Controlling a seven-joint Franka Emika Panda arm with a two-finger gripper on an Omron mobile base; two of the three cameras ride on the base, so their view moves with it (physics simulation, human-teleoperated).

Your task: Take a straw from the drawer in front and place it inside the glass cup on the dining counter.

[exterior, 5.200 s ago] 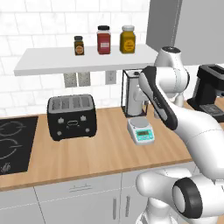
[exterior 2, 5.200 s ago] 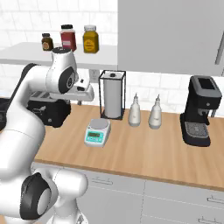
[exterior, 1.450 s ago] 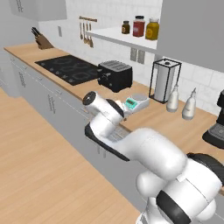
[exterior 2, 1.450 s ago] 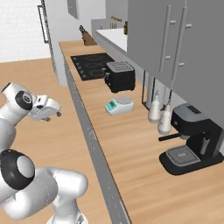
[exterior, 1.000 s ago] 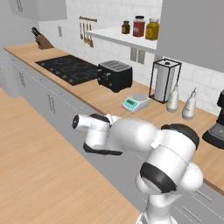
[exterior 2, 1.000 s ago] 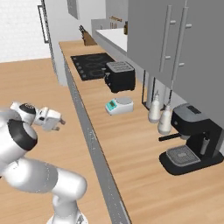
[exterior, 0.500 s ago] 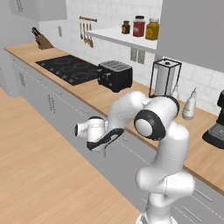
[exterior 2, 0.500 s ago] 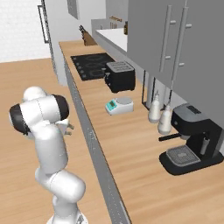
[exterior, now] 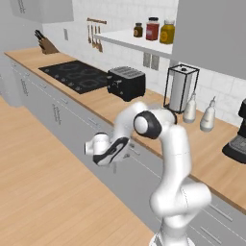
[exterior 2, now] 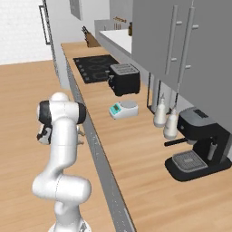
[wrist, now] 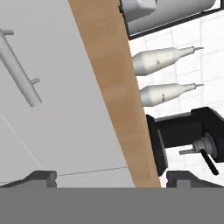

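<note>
Two dark fingertips (wrist: 41,176) of the hand (wrist: 112,179) set wide apart at the foot of the hand view, nothing between them: released, grasping nothing. Hand (exterior: 117,150) low in front of the grey cabinet fronts under the tabletop (exterior: 120,106); in the right base view largely hidden behind the white arm, tips not made out. Drawer (wrist: 65,109) just ahead of the hand: grey front shut, inside hidden; bar handle (wrist: 18,61) cut off at the upper left edge. On the tabletop: toaster (exterior: 126,82), scale (exterior 2: 123,109), paper-towel stand (exterior: 180,89), two pale bottles (wrist: 162,61) side by side, coffee machine (exterior 2: 197,140), cropped at the right edge in the left base view. Jars (exterior: 153,29) on the shelf, labels too small to read.
</note>
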